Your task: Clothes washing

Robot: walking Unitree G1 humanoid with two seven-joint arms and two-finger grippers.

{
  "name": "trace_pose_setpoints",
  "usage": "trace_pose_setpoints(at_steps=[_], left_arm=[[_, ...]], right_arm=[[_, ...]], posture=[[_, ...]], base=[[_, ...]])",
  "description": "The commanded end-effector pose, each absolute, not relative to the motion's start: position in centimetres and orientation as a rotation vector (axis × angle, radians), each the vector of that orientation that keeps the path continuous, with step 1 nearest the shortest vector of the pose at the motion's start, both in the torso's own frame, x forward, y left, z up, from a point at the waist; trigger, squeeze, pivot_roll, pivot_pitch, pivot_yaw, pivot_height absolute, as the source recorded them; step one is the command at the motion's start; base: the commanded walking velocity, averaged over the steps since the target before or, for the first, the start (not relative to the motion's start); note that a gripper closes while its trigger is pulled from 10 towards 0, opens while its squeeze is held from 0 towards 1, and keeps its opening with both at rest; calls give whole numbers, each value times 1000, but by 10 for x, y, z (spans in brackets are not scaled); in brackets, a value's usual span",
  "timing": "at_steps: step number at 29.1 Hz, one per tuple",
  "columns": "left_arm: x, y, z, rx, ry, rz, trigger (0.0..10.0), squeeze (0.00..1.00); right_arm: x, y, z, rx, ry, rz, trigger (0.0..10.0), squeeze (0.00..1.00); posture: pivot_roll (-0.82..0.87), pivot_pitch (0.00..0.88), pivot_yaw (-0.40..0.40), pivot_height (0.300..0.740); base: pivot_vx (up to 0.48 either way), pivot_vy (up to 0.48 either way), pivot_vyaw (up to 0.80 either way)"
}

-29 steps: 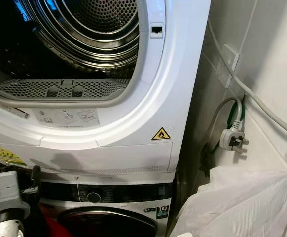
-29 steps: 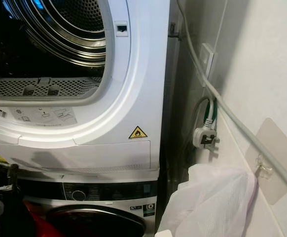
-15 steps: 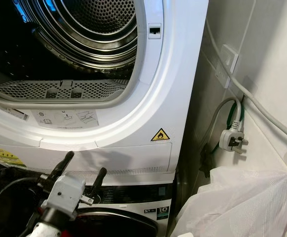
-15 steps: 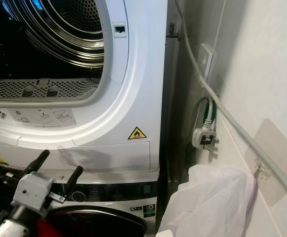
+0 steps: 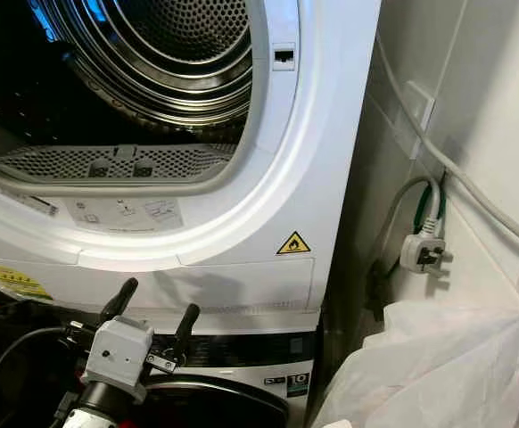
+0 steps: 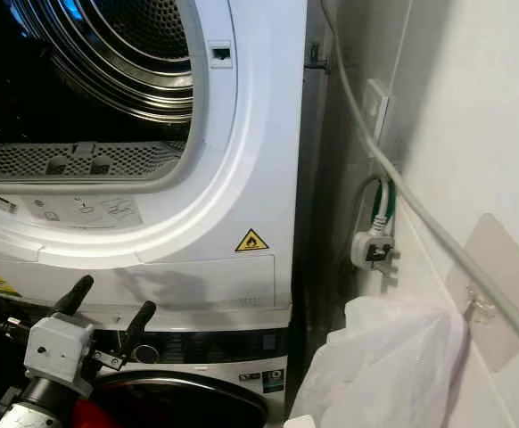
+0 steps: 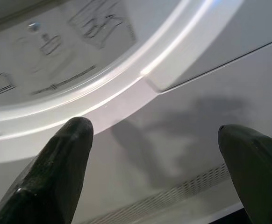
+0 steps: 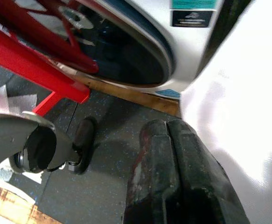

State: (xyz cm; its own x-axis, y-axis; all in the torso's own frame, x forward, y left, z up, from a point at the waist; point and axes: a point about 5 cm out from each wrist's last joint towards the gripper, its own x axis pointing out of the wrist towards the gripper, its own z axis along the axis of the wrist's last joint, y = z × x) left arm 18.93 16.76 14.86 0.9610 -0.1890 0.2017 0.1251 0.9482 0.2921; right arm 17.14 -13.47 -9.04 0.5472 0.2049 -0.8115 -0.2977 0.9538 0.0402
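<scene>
Hovering below the open dryer [image 5: 268, 223], my left gripper [image 5: 157, 312] has fingers spread apart, empty. My right gripper [image 8: 171, 140] hangs pressed together beside the white bag [image 5: 438, 366].

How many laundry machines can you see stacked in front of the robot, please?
2. The dryer sits on top with its door open, showing the steel drum. The washing machine sits directly beneath it, only its control strip and door top visible. Others may stand outside the frame.

White dryer [image 5: 331, 134] with a perforated silver drum [image 5: 161, 45]; a yellow triangle sticker [image 5: 293, 243] at five o'clock; white mesh bag [image 5: 438, 366]; red frame [image 8: 28, 60].
</scene>
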Motion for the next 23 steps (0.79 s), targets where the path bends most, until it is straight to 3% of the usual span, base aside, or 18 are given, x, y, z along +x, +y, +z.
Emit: trace_pose_setpoints(at_steps=[1, 23], left_arm=[[188, 171, 151, 304, -229, -151, 10000, 0], [190, 171, 150, 309, -222, -153, 10000, 0]], right_arm=[[170, -130, -91, -103, 958, 306, 10000, 0], [166, -132, -93, -111, 970, 308, 10000, 0]], posture=[[156, 0, 66, 740], [155, 0, 66, 740]], base=[[0, 356, 0], [0, 358, 0]])
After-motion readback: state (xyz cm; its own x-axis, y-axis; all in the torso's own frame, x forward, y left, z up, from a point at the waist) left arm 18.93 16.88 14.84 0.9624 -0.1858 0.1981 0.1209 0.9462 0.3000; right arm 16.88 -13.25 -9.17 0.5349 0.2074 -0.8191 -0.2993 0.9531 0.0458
